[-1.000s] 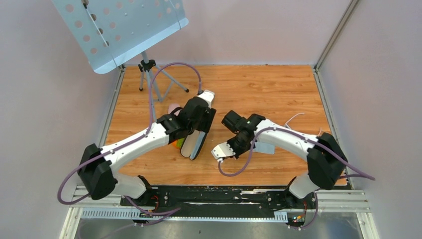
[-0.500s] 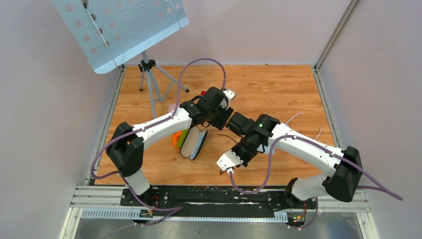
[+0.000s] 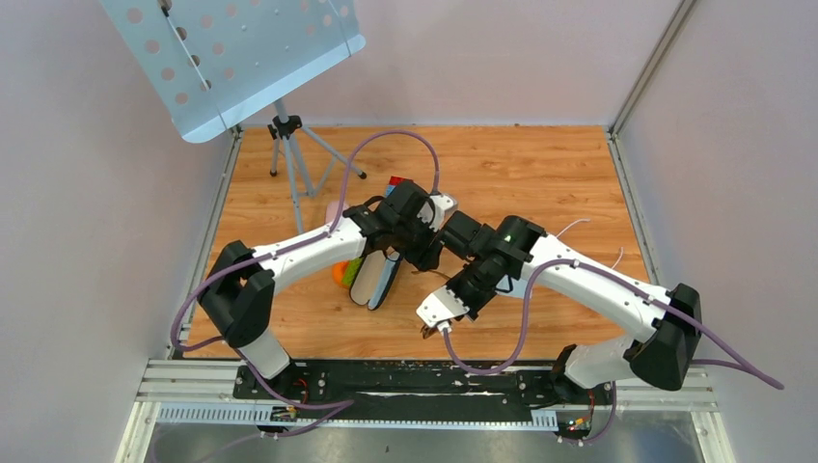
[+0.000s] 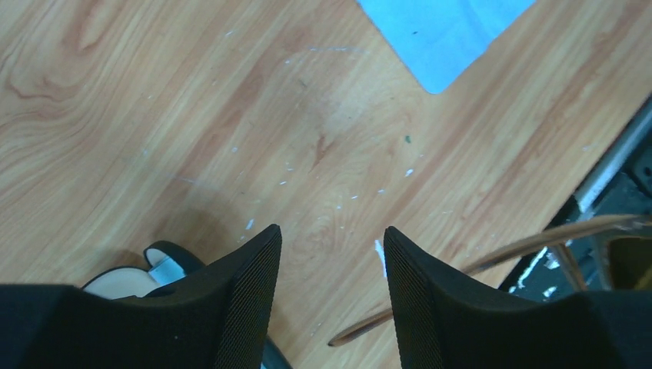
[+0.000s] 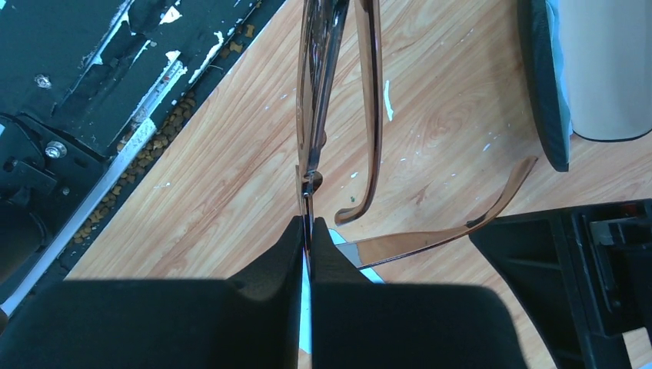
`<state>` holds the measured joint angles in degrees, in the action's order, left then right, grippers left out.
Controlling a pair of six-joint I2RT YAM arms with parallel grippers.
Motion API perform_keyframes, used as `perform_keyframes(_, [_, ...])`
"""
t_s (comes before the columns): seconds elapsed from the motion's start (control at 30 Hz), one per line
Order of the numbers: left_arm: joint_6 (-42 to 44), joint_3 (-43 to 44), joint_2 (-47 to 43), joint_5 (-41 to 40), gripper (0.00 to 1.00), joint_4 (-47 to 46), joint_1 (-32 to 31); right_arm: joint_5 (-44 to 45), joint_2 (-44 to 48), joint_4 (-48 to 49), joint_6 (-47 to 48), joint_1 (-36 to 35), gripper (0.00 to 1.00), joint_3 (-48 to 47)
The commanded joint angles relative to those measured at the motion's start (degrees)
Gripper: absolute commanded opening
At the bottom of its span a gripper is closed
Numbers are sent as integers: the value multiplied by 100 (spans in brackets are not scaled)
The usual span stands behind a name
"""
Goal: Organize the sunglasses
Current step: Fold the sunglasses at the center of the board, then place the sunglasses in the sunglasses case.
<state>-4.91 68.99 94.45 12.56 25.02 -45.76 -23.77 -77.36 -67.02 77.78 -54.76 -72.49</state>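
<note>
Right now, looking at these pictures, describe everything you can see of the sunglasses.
The sunglasses have a thin, glossy brown frame, brownish tinted lenses and long slim temple arms with curved tips. The right fingers pinch the frame's edge, so the front shows edge-on over the wooden table. One temple lies folded along the front; the other splays sideways. Whether any part touches the table is unclear.

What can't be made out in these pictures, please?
Right wrist view: the sunglasses are edge-on and cut by the top edge, so the lenses hardly show.
Top view: the left arm covers the far end of the black case.
Top view: an orange and green thing beside it lies mostly under that arm; unidentifiable.
Left wrist view: the blue cloth is cut by the top edge.
</note>
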Motion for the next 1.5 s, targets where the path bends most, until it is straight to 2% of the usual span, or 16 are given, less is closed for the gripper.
perform_keyframes(0.0, [-140,-187,-418,794,54,-109,-15,345,-83,261,-147,-43,0,-55])
perform_keyframes(0.17, [-339,-381,-715,1209,53,-197,-118,723,-184,716,-474,-43,0,62])
perform_keyframes(0.57, [-958,-766,-1067,1314,51,-415,-199,987,-221,1133,-697,-43,0,130])
perform_keyframes(0.83, [-869,-606,-1752,-1071,59,-37,-192,806,-82,1139,-717,-43,0,596])
perform_keyframes(1.0, [-989,-1470,-2911,-2652,60,-278,-188,448,-49,1075,-837,30,0,860])
perform_keyframes(1.1, [-626,-2201,-4087,-3007,62,-730,-188,31,-131,737,-808,297,0,722])
perform_keyframes(1.23, [317,-2677,-5461,-2543,67,-800,-222,-679,-526,-5,-695,843,0,131])
perform_keyframes(1.33, [1056,-2619,-5907,-1969,68,-433,-426,-1034,-1048,-602,-747,1097,0,-441])
perform_keyframes(1.47, [1982,-2449,-5921,-1883,67,-72,-1175,-1496,-1819,-1220,-1049,1272,0,-1208])
